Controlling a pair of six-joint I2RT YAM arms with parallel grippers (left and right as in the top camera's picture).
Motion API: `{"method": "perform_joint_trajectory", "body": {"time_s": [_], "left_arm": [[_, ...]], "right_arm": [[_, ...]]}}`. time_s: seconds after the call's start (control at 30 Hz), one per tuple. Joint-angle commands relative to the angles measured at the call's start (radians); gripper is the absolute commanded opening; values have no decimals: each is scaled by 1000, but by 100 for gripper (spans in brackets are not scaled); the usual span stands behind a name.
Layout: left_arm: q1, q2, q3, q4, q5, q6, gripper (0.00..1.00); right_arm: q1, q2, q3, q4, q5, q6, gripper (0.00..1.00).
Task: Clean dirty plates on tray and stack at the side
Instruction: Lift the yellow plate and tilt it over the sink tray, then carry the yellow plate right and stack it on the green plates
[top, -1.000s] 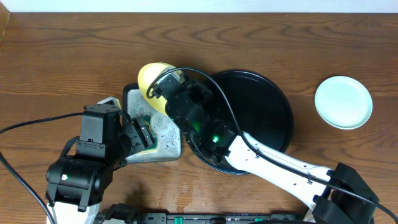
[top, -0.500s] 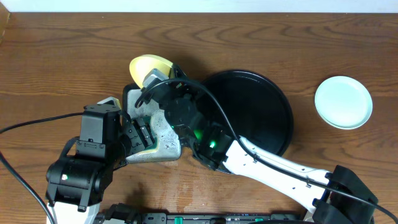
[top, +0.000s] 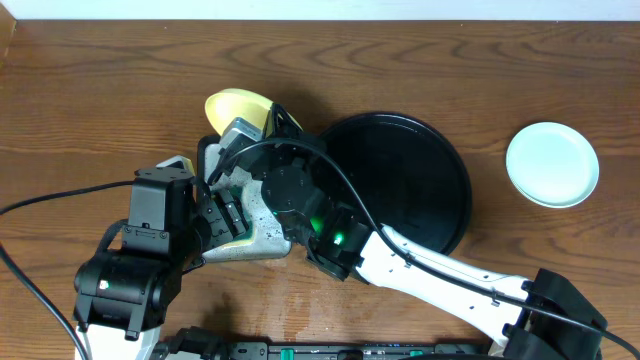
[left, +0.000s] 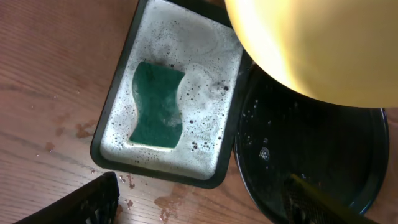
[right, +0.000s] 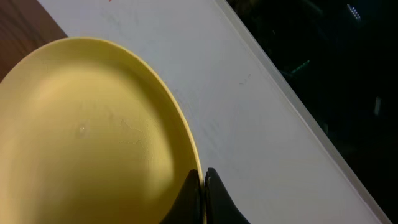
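Note:
My right gripper (top: 258, 124) is shut on the rim of the pale yellow plate (top: 236, 104) and holds it tilted above the far end of the soapy basin; the pinch shows in the right wrist view (right: 204, 186) on the plate (right: 87, 137). The plate also fills the top of the left wrist view (left: 317, 43). The black tray (top: 420, 160) lies right of centre, wet, with no plate on it (left: 311, 155). A mint-white plate (top: 552, 164) sits at the far right. My left gripper (top: 226, 214) is open and empty (left: 199, 210) above the basin's near edge.
A dark rectangular basin (top: 262, 232) of foamy water (left: 205, 56) holds a green sponge (left: 157, 104) and touches the tray's left side. Water drops lie on the wood in front of it. My right arm crosses the tray's front-left.
My right gripper has carried the yellow plate left and a little farther back, off the tray's edge and over the basin's far end. The left arm has not moved.

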Motion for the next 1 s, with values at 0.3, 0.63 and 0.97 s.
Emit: {"method": "perform_joint_trajectory", "body": {"time_s": [0.3,0.63,0.97], "left_arm": [[6,-1,19,-2,6,10,84],[6,-1,19,-2,5,10,84],[6,-1,19,-2,6,10,84]], "right_arm": [[-136,-31,9,-349,18,527,1],[-529,-189,9,-841,-822,1028,1],[-1215,-246,5,-1124,-1036,1060,1]]}}
